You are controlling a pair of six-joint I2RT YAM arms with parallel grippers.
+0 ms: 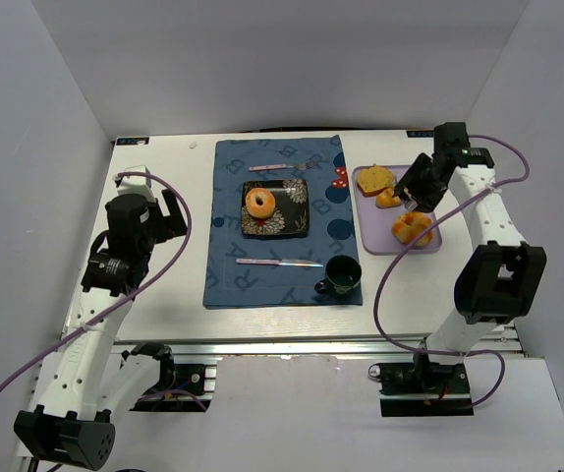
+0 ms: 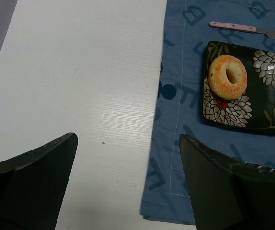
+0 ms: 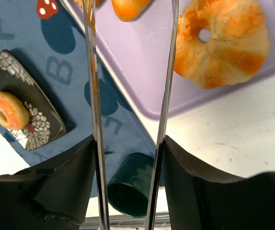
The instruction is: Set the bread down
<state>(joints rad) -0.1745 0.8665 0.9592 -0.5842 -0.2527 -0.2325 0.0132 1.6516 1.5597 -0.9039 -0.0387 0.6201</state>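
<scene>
Right end effector (image 1: 408,202) over bread tray (image 1: 370,236)

White table (image 1: 169,162) enclosed by plain grey walls (image 1: 56,79).

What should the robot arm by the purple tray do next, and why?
Probably lower the right gripper toward the small roll on the purple tray: its jaws stand apart, empty, over the tray, with that roll just below them. The plate holds only one doughnut.

Cloth placemat (image 1: 228,267), glossy plate (image 2: 268,104), wood-grain table (image 2: 80,96)
</scene>
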